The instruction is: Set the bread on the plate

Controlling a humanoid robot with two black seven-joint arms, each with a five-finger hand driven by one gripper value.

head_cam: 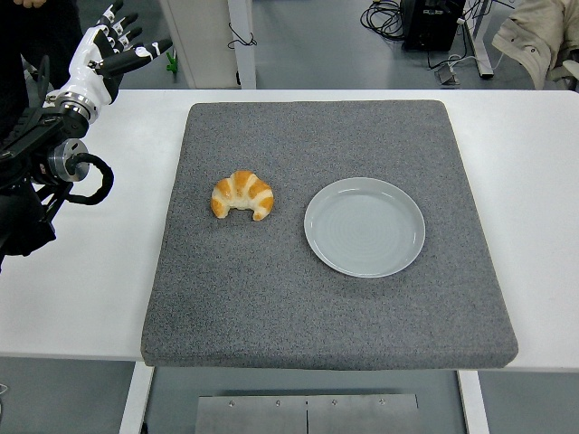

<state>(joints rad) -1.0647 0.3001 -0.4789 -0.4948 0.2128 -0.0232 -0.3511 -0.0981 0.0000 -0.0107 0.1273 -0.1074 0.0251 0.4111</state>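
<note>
A golden croissant [242, 195] lies on the grey mat [317, 298], left of centre. To its right on the same mat sits an empty pale grey plate [365, 226]. My left hand [116, 51] is raised at the far upper left, over the table's back-left corner, well away from the croissant. Its white and black fingers are spread and hold nothing. The black left arm [45, 154] runs down the left edge. The right arm does not show.
The mat covers most of the white table [534, 181]. Beyond the far edge are table legs, cables and dark equipment [425, 23] on the floor. A person's beige sleeve [538, 36] shows at the top right corner.
</note>
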